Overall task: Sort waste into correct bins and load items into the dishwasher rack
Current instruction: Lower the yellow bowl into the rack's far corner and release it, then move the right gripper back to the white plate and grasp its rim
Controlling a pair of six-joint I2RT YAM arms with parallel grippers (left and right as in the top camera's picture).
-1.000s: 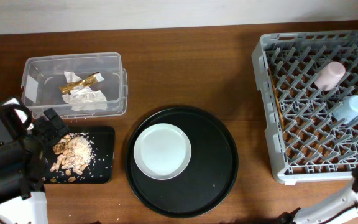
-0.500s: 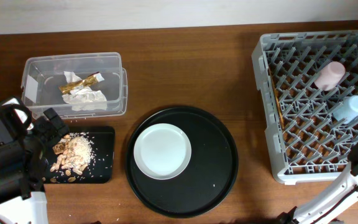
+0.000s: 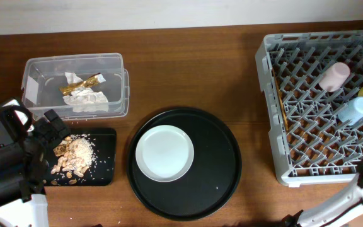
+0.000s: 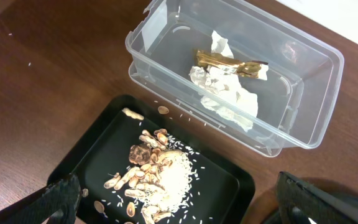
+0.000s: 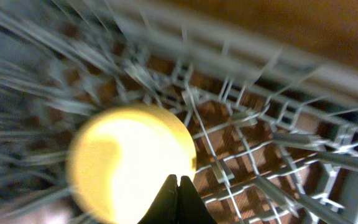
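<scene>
Hovering over the black tray (image 4: 92, 155) of food scraps (image 4: 157, 180), left gripper (image 4: 176, 186) has fingers spread wide; beyond it the clear tub (image 4: 303, 81) holds napkin (image 4: 229, 96) and wrapper (image 4: 229, 62), wrapper's long axis running left-right. Right gripper (image 5: 179, 180) has fingers pinched together at the edge of the yellow bowl (image 5: 123, 162) in the rack (image 5: 260, 143), bowl's round face turned toward the wrist view; farther in, blue cup (image 3: 355, 110) and pink cup (image 3: 333, 75) lie on their sides, both slanting diagonally.

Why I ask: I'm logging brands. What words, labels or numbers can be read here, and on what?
No text can be read in any view.
Wrapper: no legible print; too small to tell.
Rack, tub: no marks seen.
</scene>
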